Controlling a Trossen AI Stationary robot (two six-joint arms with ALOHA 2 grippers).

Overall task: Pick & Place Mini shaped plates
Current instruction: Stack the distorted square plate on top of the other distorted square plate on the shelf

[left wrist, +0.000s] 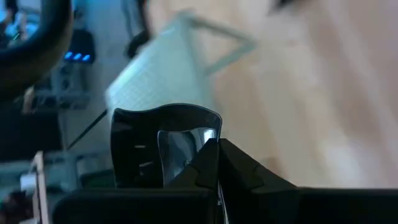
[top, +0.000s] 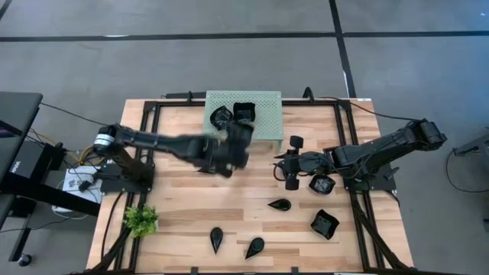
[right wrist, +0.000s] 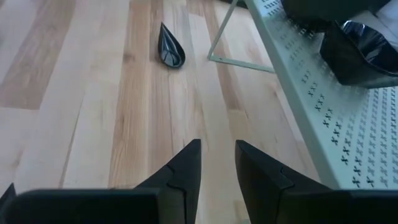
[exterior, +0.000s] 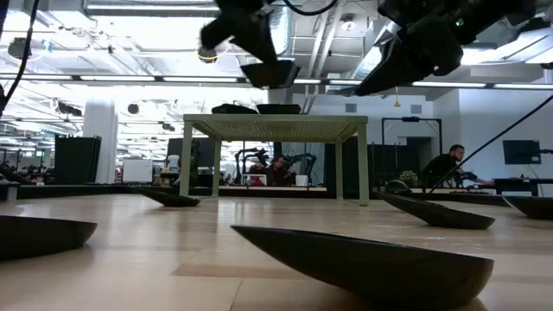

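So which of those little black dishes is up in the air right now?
The wavy square plate pinched in the left gripper, just in front of the mint-green rack. The other plates all rest on the table or the rack.

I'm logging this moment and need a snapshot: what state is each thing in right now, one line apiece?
left gripper: shut on a wavy square plate, raised near the rack.
right gripper: open, empty, above the table.
mint-green rack: upright, two black plates on top.
teardrop plates: four lying loose on the table.
square plate: resting near the right arm.
plant: upright.
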